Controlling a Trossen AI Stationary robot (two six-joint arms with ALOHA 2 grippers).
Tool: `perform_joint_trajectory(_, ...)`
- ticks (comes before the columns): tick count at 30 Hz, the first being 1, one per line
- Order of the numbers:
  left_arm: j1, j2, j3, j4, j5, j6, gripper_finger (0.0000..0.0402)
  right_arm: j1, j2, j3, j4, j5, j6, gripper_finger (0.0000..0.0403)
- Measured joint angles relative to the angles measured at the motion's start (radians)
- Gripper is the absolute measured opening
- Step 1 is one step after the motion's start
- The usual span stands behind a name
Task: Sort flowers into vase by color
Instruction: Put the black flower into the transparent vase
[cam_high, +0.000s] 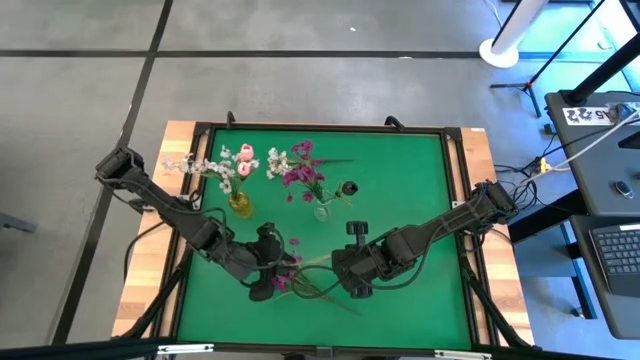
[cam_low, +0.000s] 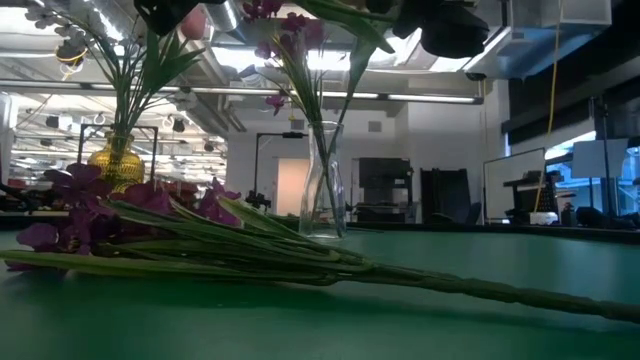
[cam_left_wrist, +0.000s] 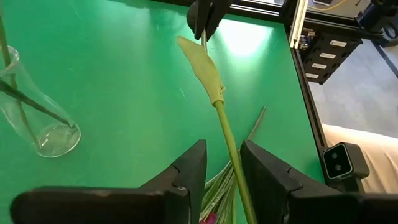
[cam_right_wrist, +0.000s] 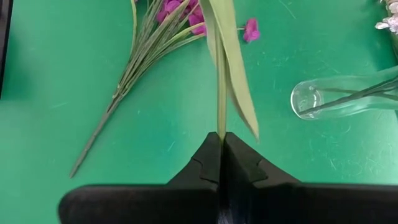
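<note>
Both arms reached in over the green felt-covered table (cam_high: 400, 180), meeting near its front middle.

Right gripper (cam_right_wrist: 222, 146): fingers pressed together on a thin green flower stem (cam_right_wrist: 222, 93) with a long pale-green leaf. The stem ran straight out from the pinched fingertips, held clear of the felt.

Left gripper (cam_left_wrist: 222, 165): fingers part-spread, one on each side of the same green stem, which passed up between them. The wrist view was too oblique to tell whether the pads touched the stem, so I could not tell if it had a grip. The right gripper's dark tip showed at the stem's far end.

A loose bunch of magenta-purple flowers (cam_low: 80, 205) on long green stems lay flat on the felt just beside the two grippers, heads toward the left arm and stems trailing toward the right.

Farther back, two vases stood upright, near each other. The small yellow glass vase (cam_high: 240, 205) held white and pale pink sprigs (cam_high: 232, 165). The clear glass vase (cam_high: 321, 211) held magenta sprigs (cam_high: 303, 170). A small dark flower head (cam_high: 348, 188) leaned out of the clear vase.
</note>
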Motion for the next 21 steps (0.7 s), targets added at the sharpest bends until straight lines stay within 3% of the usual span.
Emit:
perform_joint_trajectory(11, 0.000, 0.000, 0.000, -0.014, -0.015, 0.000, 0.0011, 0.000, 0.000, 0.000, 0.000, -0.005, 0.000, 0.0005)
perform_joint_trajectory(17, -0.001, 0.000, 0.000, -0.026, -0.014, 0.000, 0.0005, 0.000, 0.000, 0.000, 0.024, -0.003, 0.004, 0.0011)
perform_joint_trajectory(21, 0.000, -0.001, 0.000, -0.023, -0.014, -0.001, 0.0003, 0.002, 0.000, 0.001, 0.073, -0.023, -0.003, 0.0052)
